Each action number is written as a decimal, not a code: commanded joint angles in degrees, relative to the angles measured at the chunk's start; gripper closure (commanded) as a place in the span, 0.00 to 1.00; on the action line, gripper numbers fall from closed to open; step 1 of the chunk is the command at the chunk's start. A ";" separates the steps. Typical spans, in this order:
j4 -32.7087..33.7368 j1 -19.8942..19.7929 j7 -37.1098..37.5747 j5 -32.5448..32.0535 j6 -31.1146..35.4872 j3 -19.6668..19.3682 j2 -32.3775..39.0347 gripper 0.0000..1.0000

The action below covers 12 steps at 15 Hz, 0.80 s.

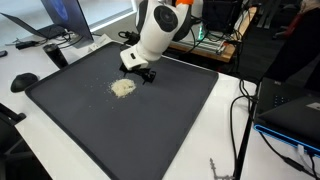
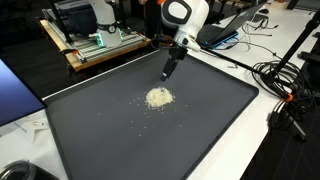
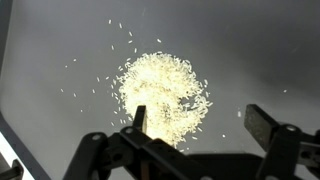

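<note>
A small pile of pale rice-like grains (image 1: 122, 88) lies on a dark grey mat (image 1: 150, 130); it also shows in the other exterior view (image 2: 158, 97) and fills the middle of the wrist view (image 3: 162, 92). My gripper (image 1: 145, 74) hovers just above the mat beside the pile, also seen in an exterior view (image 2: 168, 71). In the wrist view the gripper (image 3: 202, 122) is open and empty, with one finger over the pile's edge and the other over bare mat. Loose grains are scattered around the pile.
The mat (image 2: 200, 130) lies on a white table (image 1: 228, 140). A laptop (image 1: 50, 20) and a dark mouse (image 1: 24, 82) sit off one side, cables and equipment (image 2: 285, 90) off another, a wooden rack with electronics (image 2: 100, 45) behind.
</note>
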 commanded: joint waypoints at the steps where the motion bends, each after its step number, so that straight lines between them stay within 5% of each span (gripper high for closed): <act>1: -3.58 -2.21 1.95 -2.76 5.17 0.97 -2.14 0.00; 12: -27.69 -13.69 -1.58 2.39 38.51 0.67 -21.82 0.00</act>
